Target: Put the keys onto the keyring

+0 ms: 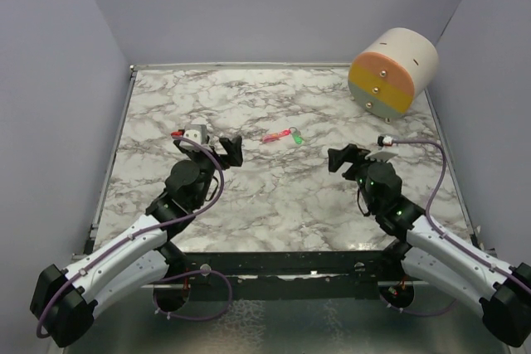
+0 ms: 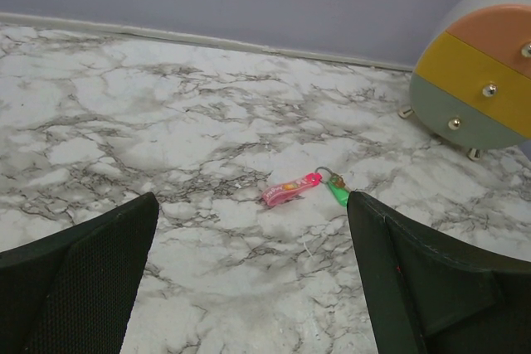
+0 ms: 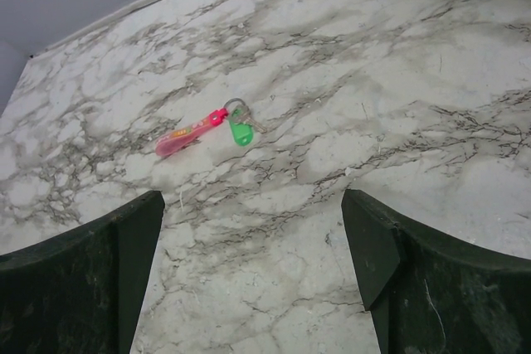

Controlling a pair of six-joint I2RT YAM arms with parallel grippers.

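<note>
The keys lie together on the marble table top between my two arms. The pink-red key (image 1: 272, 137) (image 2: 290, 189) (image 3: 189, 133) is the longer one. The short green key (image 1: 296, 137) (image 2: 338, 191) (image 3: 241, 133) lies beside it. Their ends meet at a small metal keyring (image 2: 325, 173) (image 3: 235, 106); whether they are threaded on it I cannot tell. My left gripper (image 1: 230, 151) (image 2: 251, 209) is open, left of the keys and pointing at them. On their right, my right gripper (image 1: 348, 157) (image 3: 253, 201) is open too. Neither gripper touches anything.
A round drum-shaped box (image 1: 392, 70) (image 2: 481, 72) with peach, yellow and grey-green drawer fronts stands on small feet at the back right corner. Lilac walls close the table on three sides. A metal rim (image 1: 112, 163) runs along the table's edges.
</note>
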